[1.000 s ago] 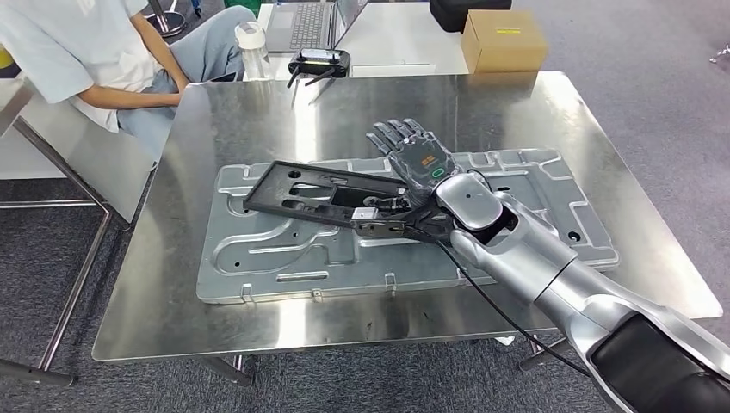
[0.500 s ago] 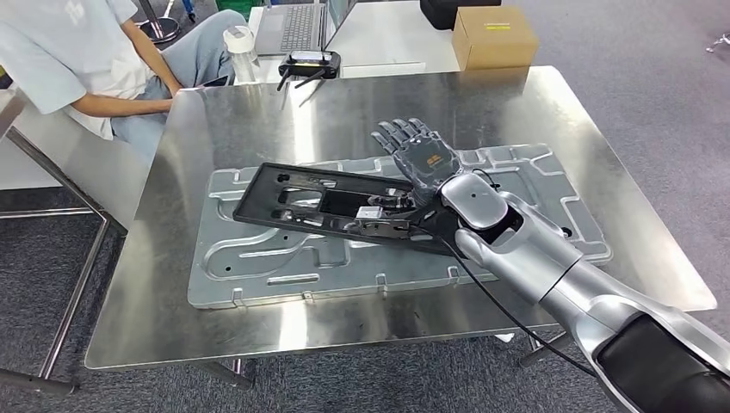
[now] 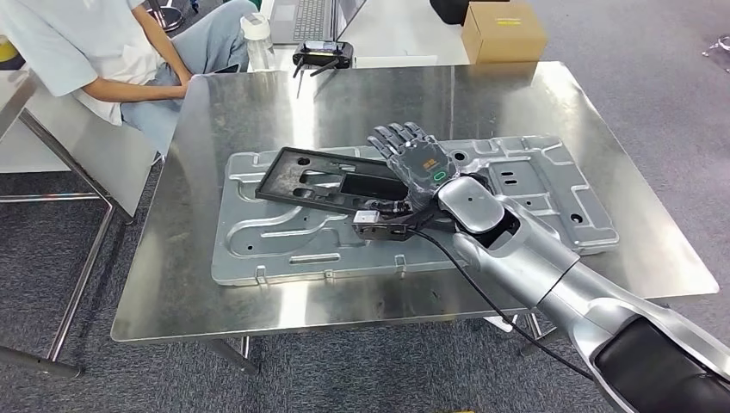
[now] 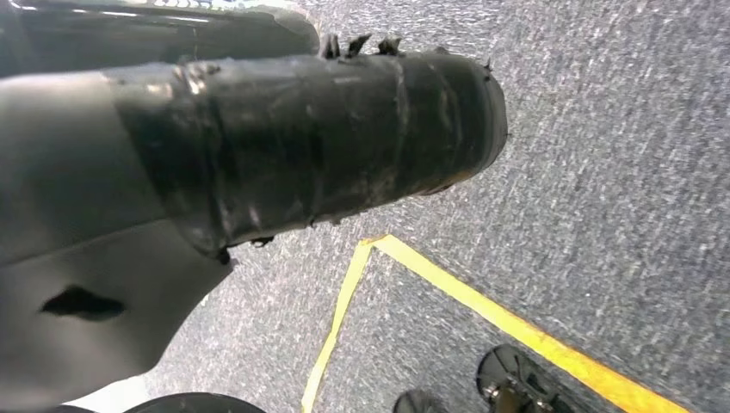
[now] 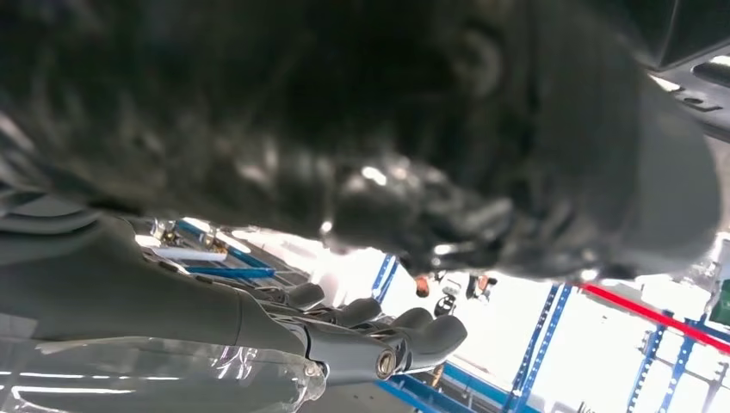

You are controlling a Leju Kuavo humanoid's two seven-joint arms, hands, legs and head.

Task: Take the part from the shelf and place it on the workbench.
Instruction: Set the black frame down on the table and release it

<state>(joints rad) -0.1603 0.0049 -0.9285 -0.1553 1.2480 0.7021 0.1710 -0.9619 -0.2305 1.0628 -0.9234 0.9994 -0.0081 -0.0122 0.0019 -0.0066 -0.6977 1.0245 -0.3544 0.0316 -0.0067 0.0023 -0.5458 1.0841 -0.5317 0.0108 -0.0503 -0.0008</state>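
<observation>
The silver right arm [image 3: 551, 275] is seen entering from the lower right and reaching across the near edge of the steel workbench [image 3: 284, 310]. A black cable [image 3: 482, 292] is draped from the wrist down over the table edge. The right hand [image 3: 417, 168] is laid over the near right end of a flat black part [image 3: 331, 181]; its fingers [image 3: 396, 136] are extended over the top, and the part's end is gripped between them and the thumb below. In the right wrist view the hand's own dark-wrapped thumb [image 5: 361, 129] is close to the lens, with the fingers [image 5: 387, 331] stretched out beside it. The black part is placed on a large grey pressed-metal panel [image 3: 267, 241], which lies flat along the workbench; whether the gripped end is lifted clear of the panel cannot be told. Farther off, a black controller [image 3: 321, 57], a clear bottle [image 3: 258, 39], a laptop [image 3: 314, 17] and a cardboard box [image 3: 502, 31] are set on a table behind. A seated person [image 3: 95, 52] is seen at the far left.
</observation>
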